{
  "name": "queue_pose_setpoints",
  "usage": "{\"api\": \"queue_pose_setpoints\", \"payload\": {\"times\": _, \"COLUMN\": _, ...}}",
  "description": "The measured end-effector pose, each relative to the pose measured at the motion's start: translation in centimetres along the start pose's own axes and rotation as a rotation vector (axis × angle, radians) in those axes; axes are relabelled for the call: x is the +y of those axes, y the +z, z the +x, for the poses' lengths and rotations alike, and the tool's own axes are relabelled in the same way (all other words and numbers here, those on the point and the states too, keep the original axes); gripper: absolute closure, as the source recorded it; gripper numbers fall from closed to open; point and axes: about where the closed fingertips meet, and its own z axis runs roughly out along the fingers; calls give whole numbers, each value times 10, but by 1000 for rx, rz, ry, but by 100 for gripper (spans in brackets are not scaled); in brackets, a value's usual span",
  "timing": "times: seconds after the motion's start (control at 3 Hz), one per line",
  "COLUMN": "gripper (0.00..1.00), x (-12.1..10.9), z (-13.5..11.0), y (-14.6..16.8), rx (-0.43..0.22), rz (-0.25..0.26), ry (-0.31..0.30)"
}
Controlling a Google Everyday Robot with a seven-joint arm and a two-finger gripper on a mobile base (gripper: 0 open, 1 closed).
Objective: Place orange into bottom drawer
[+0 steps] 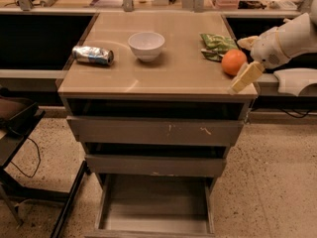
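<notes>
The orange [233,61] rests on the cabinet top near its right front corner, next to a green snack bag [216,44]. My gripper [237,66] reaches in from the right on a white arm. It is open, with one cream finger [246,77] in front of the orange and the other behind it. The fingers are spread wider than the fruit. The bottom drawer [156,202] is pulled out at floor level, and its flat floor is bare.
A white bowl [146,44] and a crushed silver can [93,55] stand on the cabinet top [163,78]. The two upper drawers [156,131] are slightly ajar. A dark chair [15,118] and a cable are at the left.
</notes>
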Motion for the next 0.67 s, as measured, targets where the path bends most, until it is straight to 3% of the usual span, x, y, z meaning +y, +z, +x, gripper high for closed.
{"api": "queue_pose_setpoints", "payload": {"times": 0.33, "gripper": 0, "x": -19, "z": -4, "y": 4, "rx": -9, "rz": 20, "ry": 15}}
{"api": "queue_pose_setpoints", "payload": {"times": 0.67, "gripper": 0, "x": -19, "z": -4, "y": 4, "rx": -9, "rz": 20, "ry": 15}}
